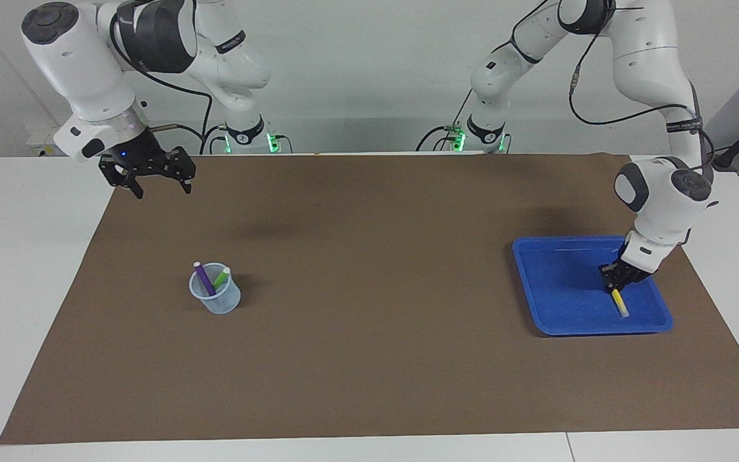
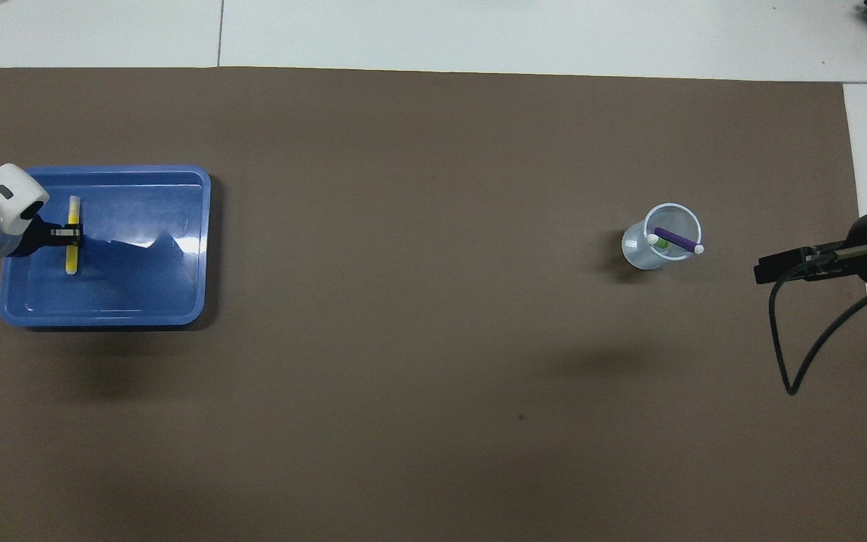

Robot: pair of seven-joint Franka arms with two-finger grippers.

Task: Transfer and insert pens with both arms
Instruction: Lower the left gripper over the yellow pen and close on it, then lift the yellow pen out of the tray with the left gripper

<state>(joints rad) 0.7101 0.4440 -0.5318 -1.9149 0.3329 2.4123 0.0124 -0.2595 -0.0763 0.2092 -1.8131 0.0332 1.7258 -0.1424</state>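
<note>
The yellow pen (image 1: 620, 303) lies flat in the blue tray (image 1: 555, 282), close to the tray's edge at the left arm's end of the surface, and the left gripper (image 1: 614, 282) is down on it with its fingers closed around the barrel, close to its middle. To my eye it is a light, stiff, smooth plastic stick, so it needs little force, but it could swivel or slide between the fingers; a hold close to the middle, square across the barrel, looks the safest. The purple pen (image 1: 203, 278) and the green pen (image 1: 221, 278) stand leaning in the clear cup (image 1: 215, 298) toward the right arm's end of the surface, well apart from the tray. The right gripper (image 1: 159, 183) hangs open and empty above the edge of the brown mat (image 1: 369, 359) at its own end of the surface, waiting. The facing view gives height: how low the left gripper sits and how high the right one hangs. The overhead view shows the gripper (image 2: 65, 235) crossing the pen (image 2: 71, 256) at right angles, with yellow showing on both sides of it, and it looks straight down into the cup (image 2: 667, 235).
</note>
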